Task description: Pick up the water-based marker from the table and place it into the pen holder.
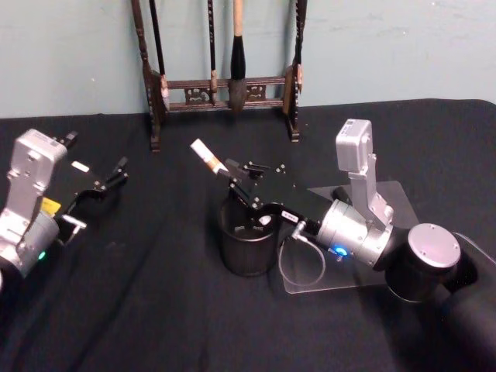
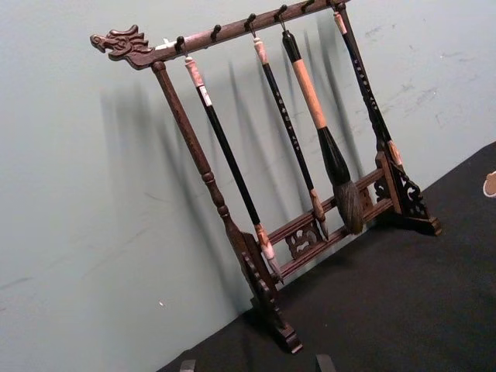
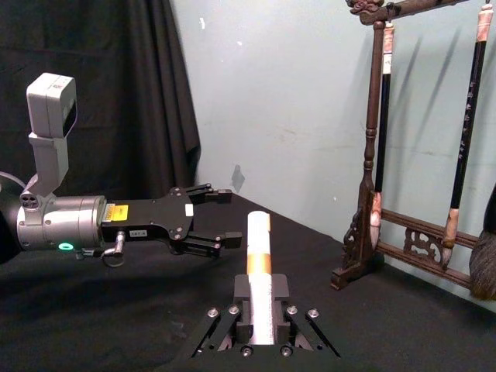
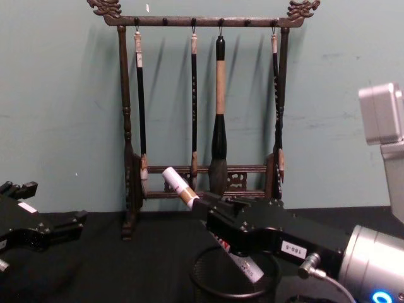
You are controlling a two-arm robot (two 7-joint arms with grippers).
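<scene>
My right gripper (image 1: 246, 186) is shut on the water-based marker (image 1: 208, 157), a white barrel with an orange-brown band. It holds the marker tilted over the pen holder (image 1: 246, 252), a round black mesh cup on the black table (image 1: 155, 310). In the chest view the marker (image 4: 178, 184) slants down to the right, and its lower white end sits inside the pen holder's (image 4: 208, 281) mouth. The right wrist view shows the marker (image 3: 259, 256) clamped between the right gripper's (image 3: 260, 298) fingers. My left gripper (image 1: 116, 174) rests open at the table's left, away from the cup.
A tall dark wooden brush rack (image 1: 225, 85) hung with several brushes stands at the table's back edge against the pale wall. A clear plastic plate (image 1: 391, 198) lies under my right arm. Open black cloth stretches across the front and left.
</scene>
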